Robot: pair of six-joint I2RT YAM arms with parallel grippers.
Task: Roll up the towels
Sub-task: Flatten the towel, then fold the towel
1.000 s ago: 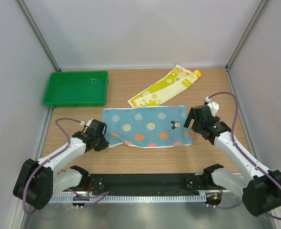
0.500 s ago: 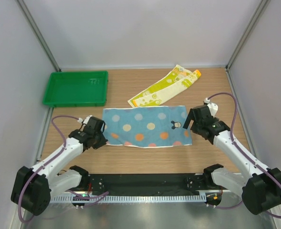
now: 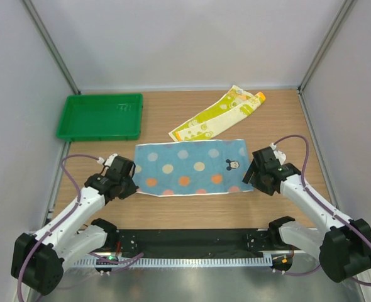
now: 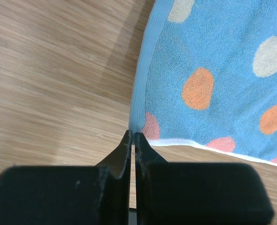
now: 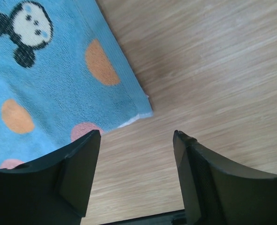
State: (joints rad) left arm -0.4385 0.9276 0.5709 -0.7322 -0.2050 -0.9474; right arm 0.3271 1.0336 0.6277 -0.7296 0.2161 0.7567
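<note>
The light blue spotted towel lies flat across the middle of the table. My left gripper is shut on its near left corner; the left wrist view shows the towel with its corner pinched between the tips of that gripper. My right gripper is open just above the towel's near right corner; in the right wrist view that gripper is empty and straddles bare wood just near of the towel's corner. The yellow-green towel lies flat and diagonal behind, untouched.
A green plastic tray sits at the back left. Grey walls enclose the table on three sides. Bare wood lies between the blue towel and the arm bases.
My left gripper has shifted slightly left with the corner, smoothing the towel's near edge. My right gripper has moved nearer, from the towel's right edge to its near right corner.
</note>
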